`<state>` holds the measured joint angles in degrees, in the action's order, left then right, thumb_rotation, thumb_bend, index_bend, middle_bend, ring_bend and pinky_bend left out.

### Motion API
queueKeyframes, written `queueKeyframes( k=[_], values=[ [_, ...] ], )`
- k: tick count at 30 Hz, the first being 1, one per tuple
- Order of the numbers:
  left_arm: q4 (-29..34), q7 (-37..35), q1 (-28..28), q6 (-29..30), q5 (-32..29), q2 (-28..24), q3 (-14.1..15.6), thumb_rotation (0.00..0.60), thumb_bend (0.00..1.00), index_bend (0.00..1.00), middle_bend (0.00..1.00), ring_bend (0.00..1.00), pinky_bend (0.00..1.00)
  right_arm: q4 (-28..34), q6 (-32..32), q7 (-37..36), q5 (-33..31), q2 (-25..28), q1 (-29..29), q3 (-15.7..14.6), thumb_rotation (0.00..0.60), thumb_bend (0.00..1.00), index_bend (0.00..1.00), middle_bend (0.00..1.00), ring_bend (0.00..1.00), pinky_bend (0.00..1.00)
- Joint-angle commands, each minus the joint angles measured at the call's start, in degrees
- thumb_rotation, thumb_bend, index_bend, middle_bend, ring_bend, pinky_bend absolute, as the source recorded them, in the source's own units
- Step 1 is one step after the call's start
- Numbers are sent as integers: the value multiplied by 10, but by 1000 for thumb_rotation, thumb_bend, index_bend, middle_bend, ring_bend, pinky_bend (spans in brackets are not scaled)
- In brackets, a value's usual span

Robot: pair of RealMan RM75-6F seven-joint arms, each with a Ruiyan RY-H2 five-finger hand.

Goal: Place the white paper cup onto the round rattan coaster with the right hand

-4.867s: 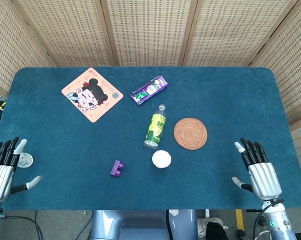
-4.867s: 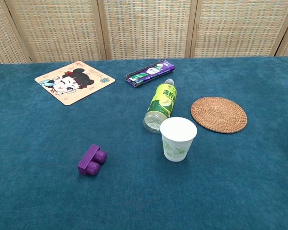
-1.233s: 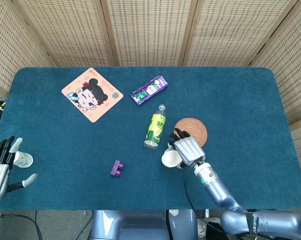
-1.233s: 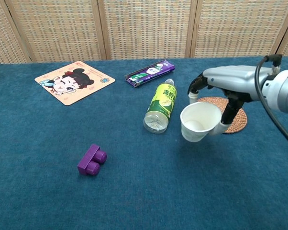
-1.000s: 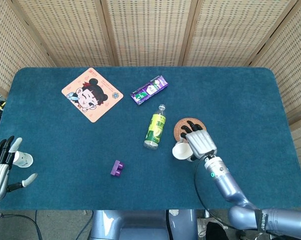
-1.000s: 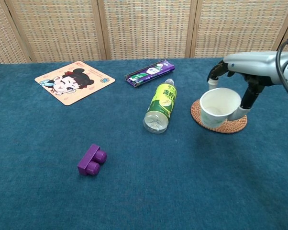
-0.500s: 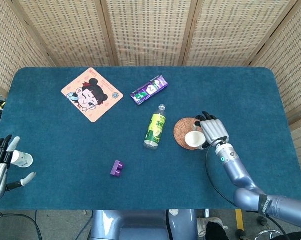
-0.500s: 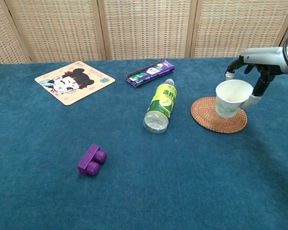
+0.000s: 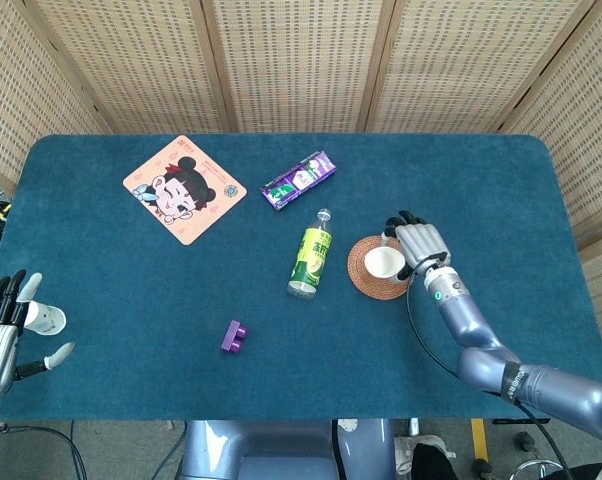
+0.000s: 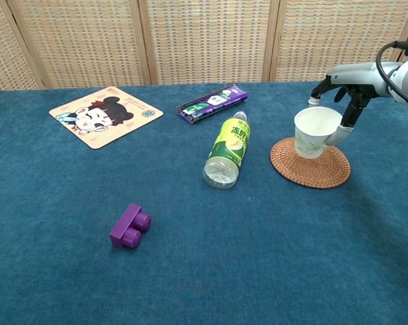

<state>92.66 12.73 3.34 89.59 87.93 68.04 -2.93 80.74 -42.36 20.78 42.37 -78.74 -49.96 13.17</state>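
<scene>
The white paper cup [image 10: 314, 133] with a green leaf print stands upright over the round rattan coaster [image 10: 310, 162], mouth up. My right hand [image 10: 341, 84] grips it from the right side, fingers curled over the rim and thumb against the wall. In the head view the cup [image 9: 383, 262] shows as a white circle on the coaster [image 9: 369, 278], with the right hand [image 9: 421, 243] against it. Whether the cup's base touches the coaster I cannot tell. My left hand [image 9: 3, 330] hangs at the table's front left edge, fingers spread, holding nothing.
A green-labelled bottle [image 10: 229, 150] lies on its side just left of the coaster. A purple snack packet [image 10: 211, 103] lies behind it. A cartoon-face mat [image 10: 105, 115] sits at the back left, a purple brick [image 10: 130, 226] at the front left. Rattan screens stand behind the table.
My right hand has carried the cup from the table's front middle back and to the right, over the coaster, and turned it from tilted to upright. The left hand has stayed put.
</scene>
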Motion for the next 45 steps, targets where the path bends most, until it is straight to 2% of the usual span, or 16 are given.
queueKeyframes(
  k=[1, 11, 17, 19, 24, 28, 36, 42, 45],
  values=[
    [-2, 1, 1, -3, -3, 1, 0, 0, 51, 0, 0, 0, 0, -20, 11, -10, -5, -11, -7, 0, 600, 30, 406, 157, 31, 156],
    [-8, 5, 4, -12, -12, 6, -2, 0, 51, 0, 0, 0, 0, -85, 40, -33, -5, -32, -17, -8, 600, 29, 361, 128, 22, 155],
    [-8, 8, 5, -12, -11, 8, -1, 0, 51, 0, 0, 0, 0, -100, 43, -35, -3, -32, -16, -20, 600, 30, 354, 109, 8, 156],
    [-8, 7, 5, -11, -11, 7, -1, 0, 51, 0, 0, 0, 0, -100, 44, -32, -7, -31, -16, -24, 600, 30, 326, 87, 2, 155],
    [-8, 5, 4, -9, -9, 7, -1, 0, 51, 0, 0, 0, 0, -85, 35, -21, -19, -21, -15, -32, 600, 31, 144, 0, 0, 156],
    [-8, -1, 3, -7, -10, 4, -1, 0, 51, 0, 0, 0, 0, -44, -15, -3, -13, 2, 0, -42, 600, 29, 72, 0, 0, 141],
    [-4, -11, 1, 1, -8, -1, -2, 0, 51, 0, 0, 0, 0, 44, -113, -29, 40, 62, 62, -49, 600, 31, 39, 0, 0, 79],
    [0, -14, 0, 6, -1, -5, -1, 0, 51, 0, 0, 0, 0, 96, -201, -82, 127, 92, 134, -71, 600, 31, 10, 0, 0, 52],
    [4, -12, -2, 10, 5, -6, 2, 0, 51, 0, 0, 0, 0, 118, -285, -110, 208, 93, 187, -99, 600, 31, 1, 0, 0, 37]
  ],
)
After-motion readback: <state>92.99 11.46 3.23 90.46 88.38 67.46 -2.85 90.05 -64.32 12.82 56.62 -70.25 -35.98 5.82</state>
